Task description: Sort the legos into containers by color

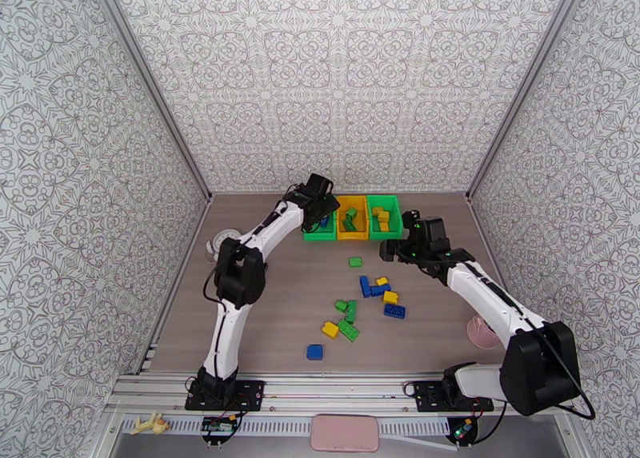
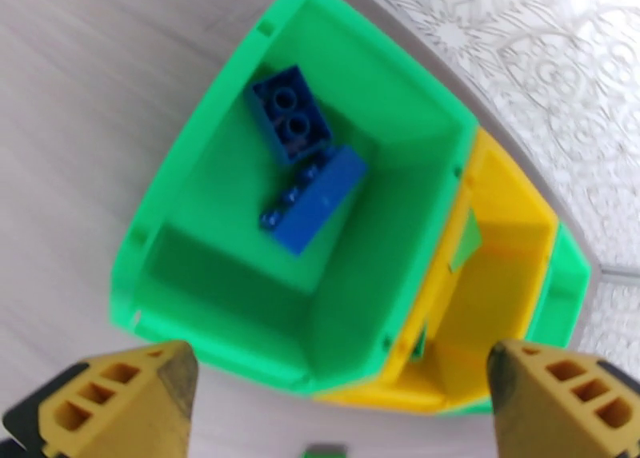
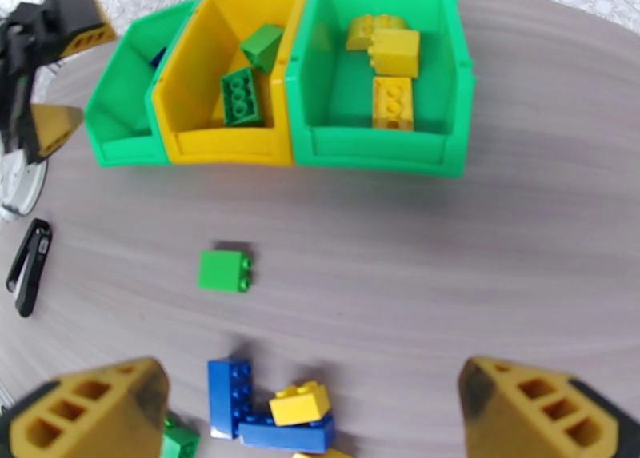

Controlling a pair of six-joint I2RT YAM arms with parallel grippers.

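**Left pincer open over the blue bin, right pincer open and empty**

Your left pincer (image 2: 338,360) is released: its yellow fingers are spread wide with nothing between them, straight above the left bright-green open-top plastic bin (image 2: 200,212). Two blue studded plastic bricks (image 2: 290,122) lie inside it, touching, so I read this as the blue bin. Green studded bricks (image 3: 242,96) sit in the middle yellow-orange plastic bin (image 3: 216,144), and yellow studded bricks (image 3: 392,100) in the right bright-green plastic bin (image 3: 376,144). That's one colour per bin, whatever the bin's own colour.

Left arm: elbow bent mid-table, forearm reaching far forward, wrist tipped down over the bin.

Your right pincer (image 3: 312,376) is also released and empty. It hangs above the table in front of the bins, arm stretched forward-left from its base. Under it are a loose green brick (image 3: 224,270) and a blue L-shaped pair (image 3: 232,396) with a yellow brick (image 3: 300,404) on top.

About ten loose legos (image 1: 368,300) lie mid-table, so the sort looks partway done.
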